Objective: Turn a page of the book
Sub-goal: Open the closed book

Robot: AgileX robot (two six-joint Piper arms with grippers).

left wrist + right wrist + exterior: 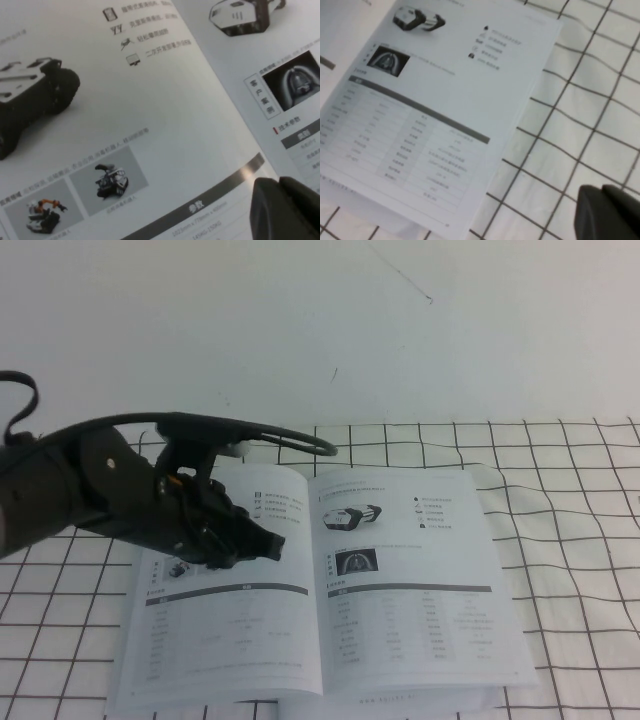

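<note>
The book (230, 640) lies open and flat on a checked cloth. The page (420, 610) is its right-hand leaf, face up, showing a device photo, a dark arch picture and a grey-headed table; its other side is hidden. My left gripper (275, 545) is shut and empty, hovering over the left leaf close to the spine. In the left wrist view its tips (279, 186) sit by the end of the grey bar, with the page (295, 125) beyond. My right gripper (601, 192) is shut and empty over the cloth, beyond the page's (445, 100) outer edge; it is out of the high view.
The white cloth with a black grid (580, 540) covers the table around the book. A white sheet (400, 705) sticks out under the book's front edge. A white wall (300, 320) stands behind. A black cable (290, 435) arches over my left arm.
</note>
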